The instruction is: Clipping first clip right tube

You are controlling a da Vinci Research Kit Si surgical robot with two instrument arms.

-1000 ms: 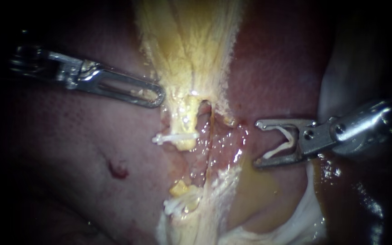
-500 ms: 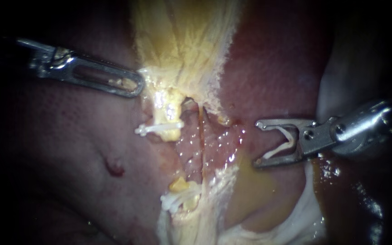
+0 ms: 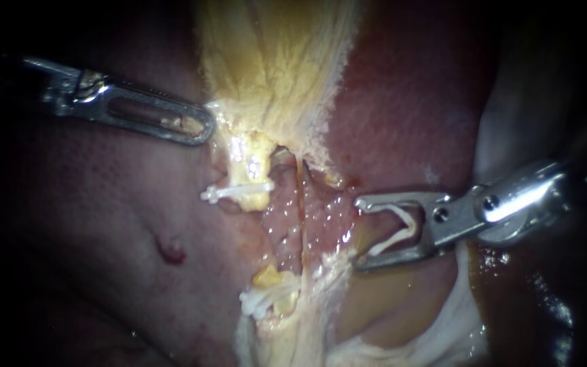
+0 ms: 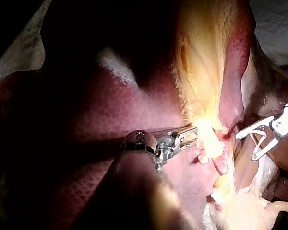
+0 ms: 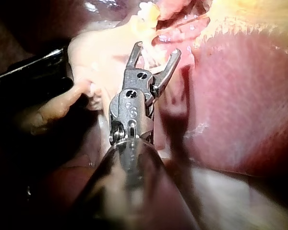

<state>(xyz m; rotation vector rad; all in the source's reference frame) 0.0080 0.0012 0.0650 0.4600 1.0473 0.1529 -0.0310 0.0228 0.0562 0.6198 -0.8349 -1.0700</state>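
Note:
My right instrument (image 3: pixel 360 233) comes in from the right, its jaws spread around an open white clip (image 3: pixel 395 228) that touches both. The tips stand just right of the right tube (image 3: pixel 301 217), a thin amber strand running downward. Further left is a thicker yellow tube (image 3: pixel 253 173) that carries a white clip (image 3: pixel 236 192). My left instrument (image 3: pixel 202 129) has slotted jaws shut on the yellow edge of the gallbladder (image 3: pixel 273 61), holding it leftward. In the right wrist view the right instrument (image 5: pixel 155 48) points at the tubes. The left wrist view shows the left instrument (image 4: pixel 192 135) against the yellow tissue.
Dark red liver (image 3: pixel 103 224) lies all around, with a small red spot (image 3: pixel 171 251) at lower left. More white clip material (image 3: pixel 263 299) sits low on the yellow tissue. Pale white tissue (image 3: pixel 456 319) and wet fluid lie under the right instrument.
The left instrument pulled the gallbladder edge and the clipped tube leftward, then held still. The right instrument, with its clip, has moved left and slightly down toward the right tube.

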